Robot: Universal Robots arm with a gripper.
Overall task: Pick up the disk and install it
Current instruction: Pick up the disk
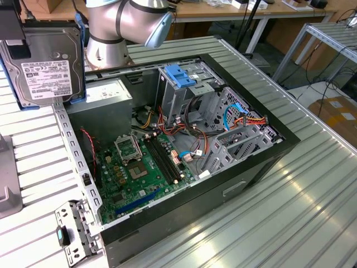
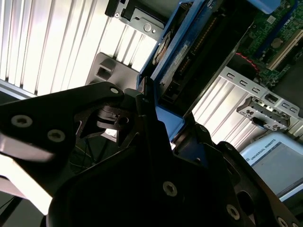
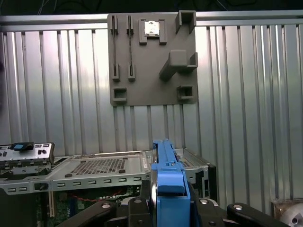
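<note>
Hand and disk sit closest to the lens in both wrist views. My black fingers are closed on the disk from either side, pressed against its bright blue carrier.

Disk: held up off the counter, standing on edge. In the exterior view its white-labelled face is turned to the camera, at the exterior view's far left, up high. First wrist view has it edge-on, blue rail upward. Second wrist view shows the dark connector end framed in blue.

Below and beside it: open computer case, lying on its side on the ribbed metal counter. The disk hangs by the case corner where the grey power supply sits. Cannot tell whether its lower edge touches the case rim.

Inside the case: green motherboard on the floor of the box. Grey drive cage with a light-blue latch piece on top stands toward the far wall. Red, orange and blue cables lie loose on the exterior view's right of the cage.

Further out: silver arm joint just behind the case. Small metal bracket is attached to the case's edge by the near corner. Grey fixture board lies flat on the counter beyond the case, a small square chip seated in one pocket.
</note>
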